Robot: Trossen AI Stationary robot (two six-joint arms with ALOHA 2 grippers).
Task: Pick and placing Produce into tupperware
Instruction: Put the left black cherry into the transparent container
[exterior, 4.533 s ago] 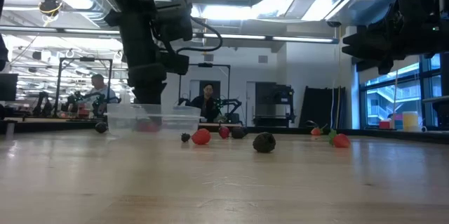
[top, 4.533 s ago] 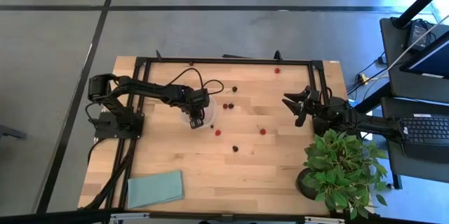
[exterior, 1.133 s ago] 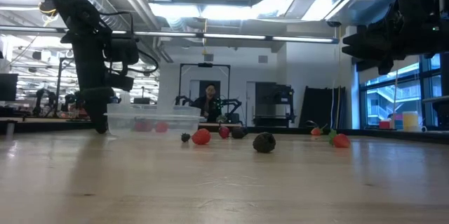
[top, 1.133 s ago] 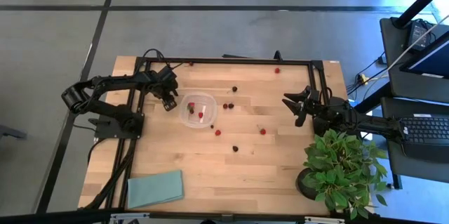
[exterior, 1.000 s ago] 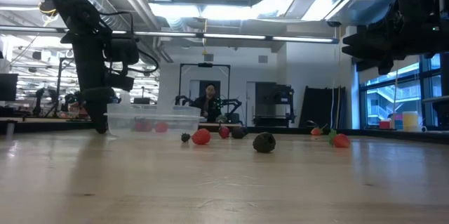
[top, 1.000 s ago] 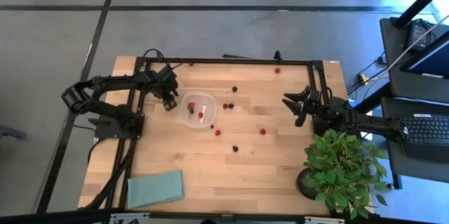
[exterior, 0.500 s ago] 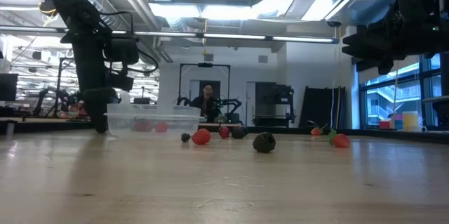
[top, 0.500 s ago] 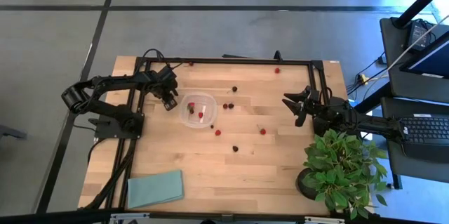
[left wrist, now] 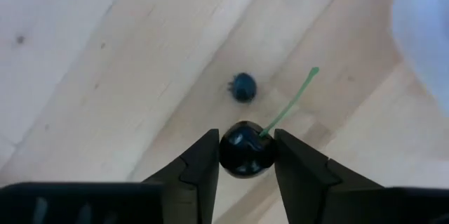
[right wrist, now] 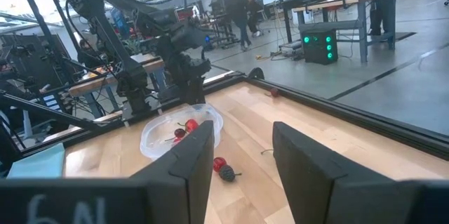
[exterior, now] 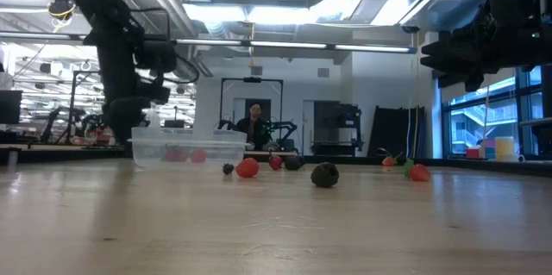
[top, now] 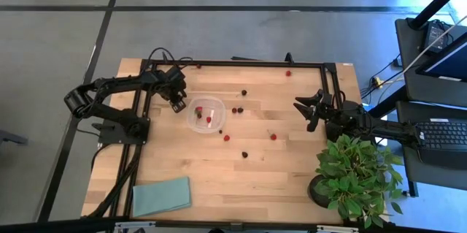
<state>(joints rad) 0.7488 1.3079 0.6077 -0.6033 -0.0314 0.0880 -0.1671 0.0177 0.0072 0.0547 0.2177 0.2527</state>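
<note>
My left gripper (top: 179, 104) is just left of the clear tupperware (top: 206, 115). In the left wrist view it (left wrist: 245, 164) is shut on a dark cherry (left wrist: 245, 155) with a green stem, held above the wood. A tiny dark blue berry (left wrist: 243, 87) lies on the table below it. The tupperware (exterior: 190, 146) holds two red pieces (top: 208, 120). Several red and dark berries lie loose to its right, such as the red one (top: 226, 137) and the dark one (top: 244, 154). My right gripper (top: 310, 109) is open and empty at the table's right side.
A leafy potted plant (top: 357, 174) stands at the front right corner. A teal cloth (top: 161, 196) lies at the front left. A black frame rail (top: 233, 63) runs along the table's far edge. A person (exterior: 251, 125) is in the room behind.
My left gripper left the spot over the tupperware for its left side, then rose slightly off the table in the last half second. The right arm has not moved.
</note>
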